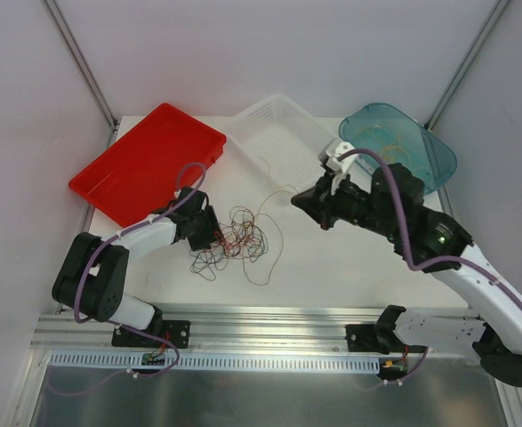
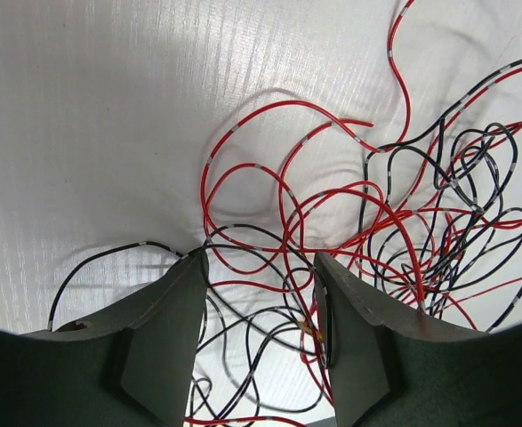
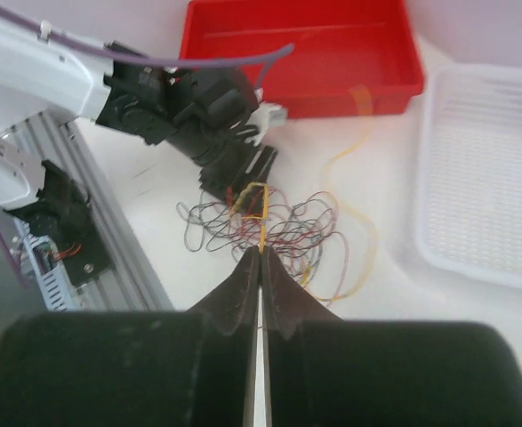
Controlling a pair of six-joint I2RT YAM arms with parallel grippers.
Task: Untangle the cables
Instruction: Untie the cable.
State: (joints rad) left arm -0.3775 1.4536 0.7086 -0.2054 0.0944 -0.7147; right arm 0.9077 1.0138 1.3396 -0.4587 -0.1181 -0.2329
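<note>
Sprawling on the table [image 1: 332, 262] from above, the cables [image 1: 240, 238] are looking limp and featherlight; at the left wrist, the left gripper [image 2: 261, 267] is straddling their red and black loops, fingers spread; at the right wrist, the right gripper [image 3: 261, 258] is pinching one yellow strand [image 3: 263, 222], likely the easiest hold.

- The right gripper [image 3: 261, 255] is pinching a yellow cable [image 3: 262, 229], its fingers pressing together.
- The tangled cables [image 3: 301, 233] are lying just beyond, the left gripper [image 3: 231, 181] reaching into their far edge.
</note>
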